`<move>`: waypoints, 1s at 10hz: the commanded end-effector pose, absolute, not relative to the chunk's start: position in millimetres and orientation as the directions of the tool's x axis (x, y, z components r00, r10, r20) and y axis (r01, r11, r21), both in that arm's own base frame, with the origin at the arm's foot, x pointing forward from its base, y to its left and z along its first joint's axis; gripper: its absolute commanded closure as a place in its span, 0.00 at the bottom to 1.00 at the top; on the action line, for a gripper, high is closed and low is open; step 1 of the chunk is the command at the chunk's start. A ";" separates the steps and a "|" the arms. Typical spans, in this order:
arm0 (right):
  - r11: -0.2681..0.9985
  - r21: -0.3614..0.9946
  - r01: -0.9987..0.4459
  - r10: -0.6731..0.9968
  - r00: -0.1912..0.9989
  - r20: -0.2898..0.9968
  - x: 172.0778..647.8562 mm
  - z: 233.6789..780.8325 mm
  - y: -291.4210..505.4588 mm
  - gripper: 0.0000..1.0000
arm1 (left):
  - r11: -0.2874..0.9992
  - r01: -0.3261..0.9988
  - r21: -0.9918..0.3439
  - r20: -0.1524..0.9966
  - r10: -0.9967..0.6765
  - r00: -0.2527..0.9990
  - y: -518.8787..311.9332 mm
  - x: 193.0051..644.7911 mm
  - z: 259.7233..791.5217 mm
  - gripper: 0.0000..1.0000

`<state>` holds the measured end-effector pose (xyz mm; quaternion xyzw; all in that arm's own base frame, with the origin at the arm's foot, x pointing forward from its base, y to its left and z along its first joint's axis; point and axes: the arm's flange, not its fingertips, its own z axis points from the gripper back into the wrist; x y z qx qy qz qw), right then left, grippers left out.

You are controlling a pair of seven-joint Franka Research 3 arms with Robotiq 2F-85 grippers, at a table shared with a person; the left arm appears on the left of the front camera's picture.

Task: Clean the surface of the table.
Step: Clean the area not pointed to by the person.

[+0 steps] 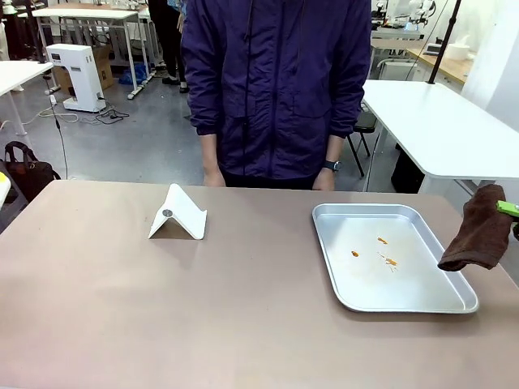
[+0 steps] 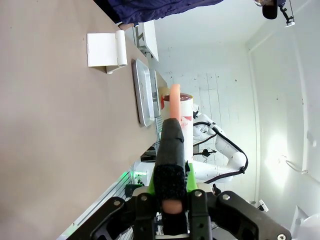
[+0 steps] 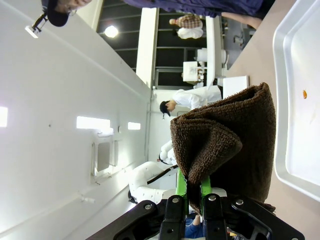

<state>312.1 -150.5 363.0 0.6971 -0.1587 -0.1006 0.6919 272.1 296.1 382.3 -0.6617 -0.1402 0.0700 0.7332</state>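
The brownish-taupe table stretches wide across the front view. At its right edge my right gripper is shut on a dark brown cloth that hangs just above the table beside the tray's right rim. In the right wrist view the cloth is folded between the green pads of that gripper. My left gripper is shut on a black-handled tool with a salmon-pink tip, held above the table.
A shiny silver tray with small orange stains lies at the table's right. A white folded stand sits left of centre near the far edge. A person in a dark blue jacket stands at the far side, hands at the edge.
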 end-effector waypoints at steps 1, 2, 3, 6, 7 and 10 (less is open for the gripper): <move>0.118 0.991 -0.068 -0.336 0.936 0.105 311.2 377.7 -145.1 0.88 | 0.110 0.072 -0.991 0.102 0.294 0.950 291.4 269.7 386.2 0.78; 0.216 0.975 -0.050 -0.269 0.957 0.109 329.5 386.9 -129.6 0.88 | 0.110 0.072 -0.991 0.102 0.294 0.950 291.4 269.7 386.2 0.78; 0.313 0.949 -0.024 -0.234 0.967 0.102 358.8 390.9 -119.4 0.88 | 0.110 0.072 -0.991 0.102 0.294 0.950 291.4 269.7 386.2 0.78; 0.567 0.822 0.054 -0.211 0.974 0.081 421.6 392.9 -109.9 0.88 | 0.110 0.072 -0.991 0.102 0.294 0.950 291.4 269.7 386.2 0.78; 0.659 0.750 0.055 -0.191 0.977 0.096 438.9 391.5 -99.1 0.88 | 0.110 0.072 -0.991 0.102 0.294 0.950 291.4 269.7 386.2 0.78; 0.803 0.594 0.042 -0.129 0.986 0.104 478.4 376.8 -70.7 0.88 | 0.110 0.072 -0.991 0.102 0.294 0.950 291.4 269.7 386.2 0.78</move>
